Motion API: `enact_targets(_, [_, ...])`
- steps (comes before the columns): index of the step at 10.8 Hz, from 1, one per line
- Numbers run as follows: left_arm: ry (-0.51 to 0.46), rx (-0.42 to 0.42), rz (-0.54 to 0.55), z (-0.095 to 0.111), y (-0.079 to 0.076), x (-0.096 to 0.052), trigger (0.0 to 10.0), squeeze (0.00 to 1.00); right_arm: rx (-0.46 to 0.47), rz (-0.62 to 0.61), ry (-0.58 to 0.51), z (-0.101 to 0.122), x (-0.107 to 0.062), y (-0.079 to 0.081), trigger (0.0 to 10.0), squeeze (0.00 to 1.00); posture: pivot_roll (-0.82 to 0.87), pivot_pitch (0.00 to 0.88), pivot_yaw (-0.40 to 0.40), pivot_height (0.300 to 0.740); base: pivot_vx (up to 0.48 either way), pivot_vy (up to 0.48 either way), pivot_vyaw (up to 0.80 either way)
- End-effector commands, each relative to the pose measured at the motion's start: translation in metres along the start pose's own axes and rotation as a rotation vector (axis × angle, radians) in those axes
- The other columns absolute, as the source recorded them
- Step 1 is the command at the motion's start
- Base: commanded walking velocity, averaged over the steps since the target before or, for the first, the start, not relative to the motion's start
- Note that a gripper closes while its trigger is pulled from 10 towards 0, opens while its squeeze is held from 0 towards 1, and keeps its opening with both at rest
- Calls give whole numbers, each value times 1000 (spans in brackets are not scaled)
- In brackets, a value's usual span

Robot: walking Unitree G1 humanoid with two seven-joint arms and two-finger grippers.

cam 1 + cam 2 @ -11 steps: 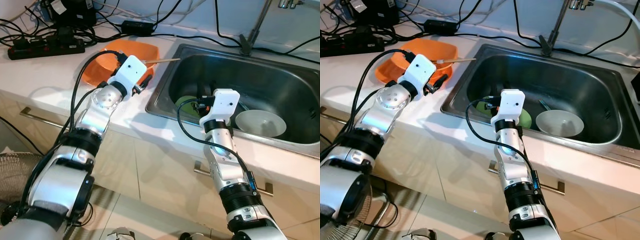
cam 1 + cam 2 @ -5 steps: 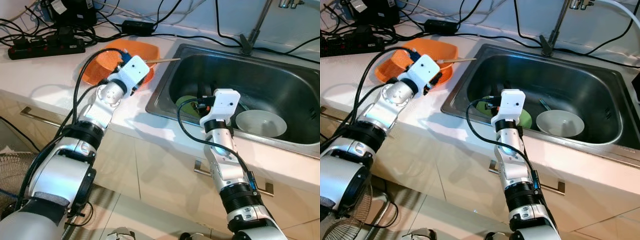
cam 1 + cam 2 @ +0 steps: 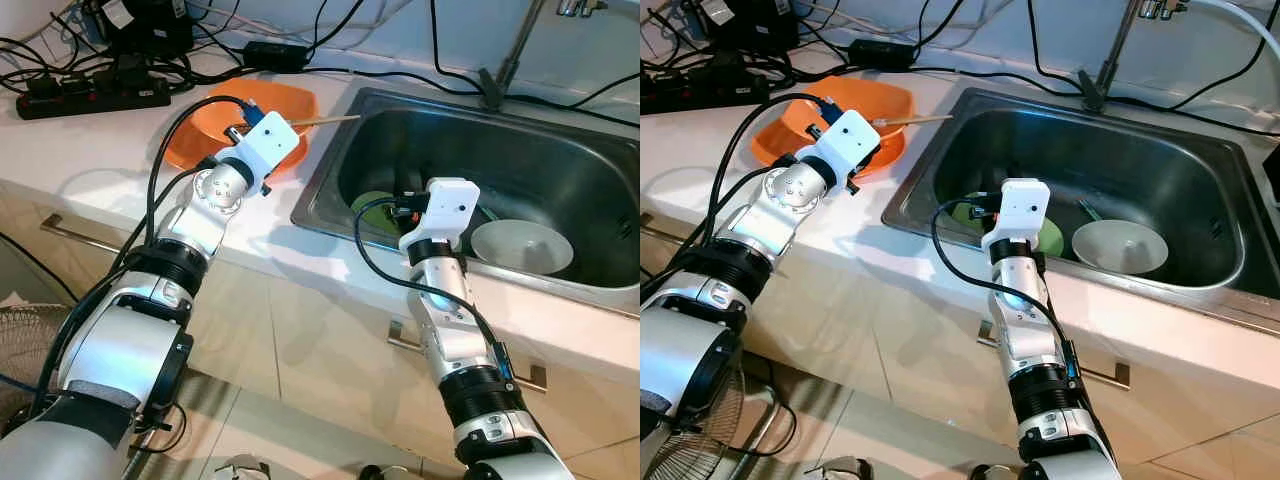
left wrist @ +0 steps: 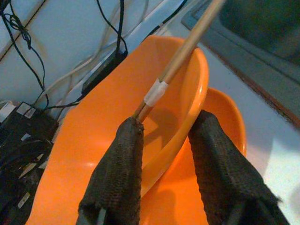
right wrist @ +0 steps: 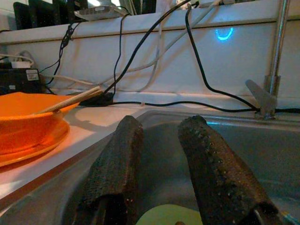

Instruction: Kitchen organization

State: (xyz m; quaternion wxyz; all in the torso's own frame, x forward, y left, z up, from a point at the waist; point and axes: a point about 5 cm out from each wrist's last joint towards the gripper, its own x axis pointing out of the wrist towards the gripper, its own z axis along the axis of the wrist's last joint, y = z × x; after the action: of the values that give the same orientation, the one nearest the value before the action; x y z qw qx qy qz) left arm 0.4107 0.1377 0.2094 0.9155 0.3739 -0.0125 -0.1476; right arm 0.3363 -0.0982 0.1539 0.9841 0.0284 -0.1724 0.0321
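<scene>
An orange bowl (image 3: 200, 135) sits on an orange plate (image 3: 885, 150) on the counter left of the sink. A wooden chopstick (image 3: 325, 121) rests in the bowl and juts over its rim toward the sink. My left gripper (image 4: 169, 123) is open and straddles the bowl's rim, one finger inside by the chopstick's (image 4: 180, 58) lower end, the other outside above the plate (image 4: 225, 112). My right gripper (image 5: 159, 123) is held level and open above the sink, over a green plate (image 3: 368, 205). A white bowl (image 3: 520, 245) lies in the sink to the right.
The steel sink (image 3: 560, 150) has a tap (image 3: 505, 60) at its back edge. A black power strip (image 3: 90, 95) and tangled cables lie along the back of the counter. Cabinet doors with handles (image 3: 80, 237) run below the counter edge.
My left gripper has turned and shifted slightly at the orange bowl; its fingers straddle the rim. The right arm has stayed still.
</scene>
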Motion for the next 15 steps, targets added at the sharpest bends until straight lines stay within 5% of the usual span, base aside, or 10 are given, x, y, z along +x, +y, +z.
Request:
enact_targets(1, [28, 17, -10, -2, 0, 1, 10000, 0, -8, 3, -1, -1, -1, 0, 10000, 0, 99, 38, 5, 740, 0, 0, 0])
enact_targets(6, [28, 60, -27, -7, 10, -7, 10000, 0, -8, 6, 1, -1, -1, 0, 10000, 0, 104, 42, 3, 740, 0, 0, 0])
enact_targets(10, [56, 133, -66, -22, 25, -30, 10000, 0, -4, 18, 5, -2, 0, 2, 10000, 0, 124, 43, -7, 740, 0, 0, 0])
enact_targets(15, [-15, 99, 0, -1, 37, -35, 10000, 0, -4, 21, 4, -2, 1, 2, 10000, 0, 124, 43, -11, 740, 0, 0, 0])
